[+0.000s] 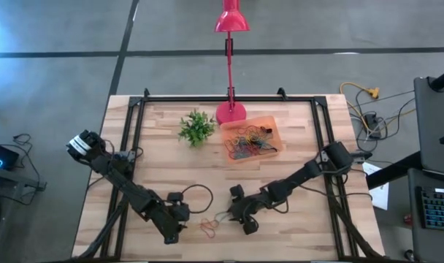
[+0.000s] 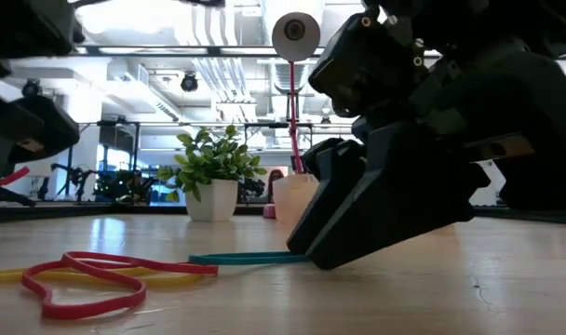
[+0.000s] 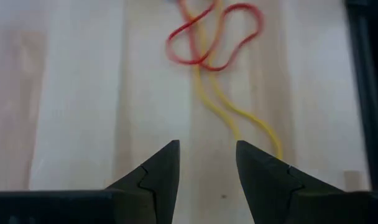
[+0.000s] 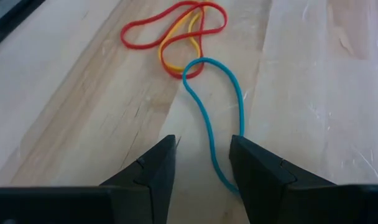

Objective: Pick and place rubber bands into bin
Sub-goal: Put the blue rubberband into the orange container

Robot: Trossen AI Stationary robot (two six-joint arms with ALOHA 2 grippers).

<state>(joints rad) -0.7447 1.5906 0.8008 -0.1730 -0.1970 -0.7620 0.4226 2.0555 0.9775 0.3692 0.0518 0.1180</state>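
Note:
Three rubber bands lie tangled on the wooden table near its front edge: a red one [image 4: 124,34], a yellow one [image 3: 257,121] and a teal one [image 4: 209,134]. My left gripper [image 3: 207,146] hangs open just left of them, with the yellow band's near end beside one fingertip. My right gripper [image 4: 203,140] is open and low at the table [image 2: 311,261]. Its fingers stand on either side of the teal band's near end. The orange bin [image 1: 274,126] sits at the far middle and holds many bands [image 1: 247,142]. My right gripper comes slanting down from the table's right with the teal band's near end [image 4: 229,183] running between its fingers and in under the edge of one of them. I cannot tell whether a finger touches the band. The band lies flat on the table.
A small green plant [image 1: 196,128] and the pink lamp base [image 1: 231,112] stand at the far middle beside the bin. Black frame rails [image 1: 131,146] run along both sides of the table. Bare wood lies between the loose bands and the bin.

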